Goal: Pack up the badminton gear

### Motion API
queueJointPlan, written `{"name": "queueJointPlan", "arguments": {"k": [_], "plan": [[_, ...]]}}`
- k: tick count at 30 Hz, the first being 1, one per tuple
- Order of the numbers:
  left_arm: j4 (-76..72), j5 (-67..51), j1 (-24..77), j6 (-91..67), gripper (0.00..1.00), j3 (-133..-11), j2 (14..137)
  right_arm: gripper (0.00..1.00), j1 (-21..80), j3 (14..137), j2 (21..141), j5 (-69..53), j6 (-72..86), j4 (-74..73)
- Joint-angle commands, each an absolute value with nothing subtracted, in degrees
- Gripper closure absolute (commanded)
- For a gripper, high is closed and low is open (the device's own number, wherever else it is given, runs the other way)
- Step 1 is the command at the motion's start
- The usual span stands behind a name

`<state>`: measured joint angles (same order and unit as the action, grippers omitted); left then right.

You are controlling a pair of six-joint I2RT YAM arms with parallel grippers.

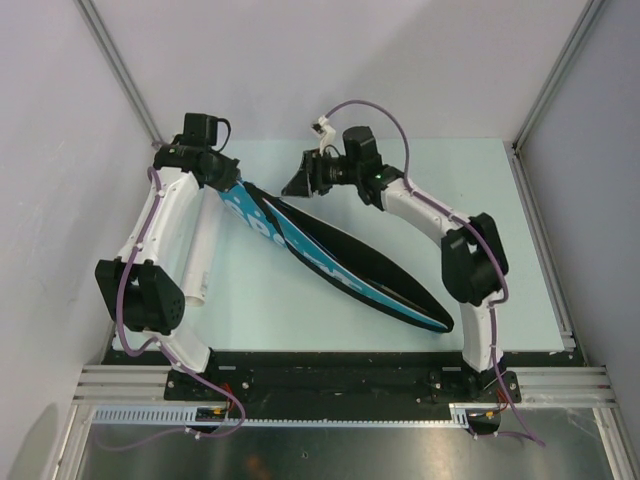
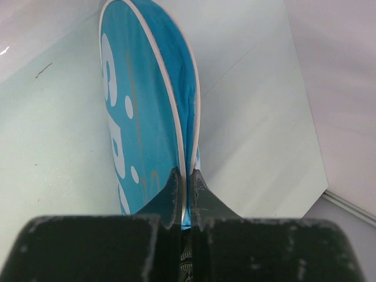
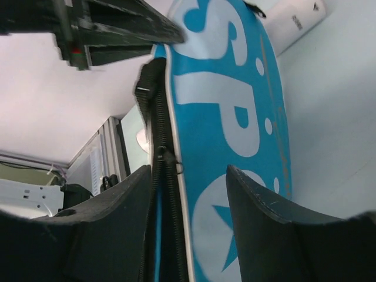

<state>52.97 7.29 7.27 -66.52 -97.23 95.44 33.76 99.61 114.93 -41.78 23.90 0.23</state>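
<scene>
The long blue "SPORT" racket bag [image 1: 340,262] lies diagonally across the table, from the back left down to the front right. My left gripper [image 1: 226,182] is shut on its back-left end; in the left wrist view the jaws [image 2: 187,174] pinch the bag's [image 2: 141,106] white-piped edge. My right gripper [image 1: 298,186] hovers open just right of that end. Its fingers [image 3: 188,173] straddle the bag's [image 3: 235,106] black zipper edge, with the zipper slider [image 3: 160,154] between them and untouched. A white tube [image 1: 200,262] lies beside the left arm.
The white tube's end [image 3: 296,17] shows behind the bag in the right wrist view, and the left arm's gripper [image 3: 117,29] sits close above the right one. Enclosure walls [image 1: 60,150] stand on the left, back and right of the pale table [image 1: 500,200].
</scene>
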Motion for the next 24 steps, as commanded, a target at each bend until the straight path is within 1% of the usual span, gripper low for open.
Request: {"name": "queueJointPlan", "arguments": {"k": [1, 4, 8, 14, 19, 24], "plan": [[53.6, 5.0, 7.3, -65.4, 1.0, -97.1, 92.6, 0.43, 33.3, 103.4, 118.1, -48.2, 31.0, 9.1], [53.6, 5.0, 7.5, -65.5, 1.0, -97.3, 92.9, 0.45, 33.4, 103.0, 119.5, -50.0, 34.8, 13.0], [53.6, 5.4, 7.6, -65.8, 1.0, -97.4, 93.2, 0.48, 33.6, 99.4, 119.4, -51.2, 39.7, 20.0], [53.6, 5.3, 8.0, -65.9, 1.0, -97.4, 93.6, 0.56, 34.2, 99.1, 119.5, -51.7, 40.5, 20.7], [53.6, 5.5, 8.1, -65.9, 1.0, -97.5, 93.3, 0.51, 34.5, 99.8, 119.0, -48.3, 34.3, 13.7], [53.5, 5.5, 8.3, -65.9, 1.0, -97.5, 93.3, 0.49, 35.0, 100.8, 119.3, -47.9, 32.6, 11.4]]}}
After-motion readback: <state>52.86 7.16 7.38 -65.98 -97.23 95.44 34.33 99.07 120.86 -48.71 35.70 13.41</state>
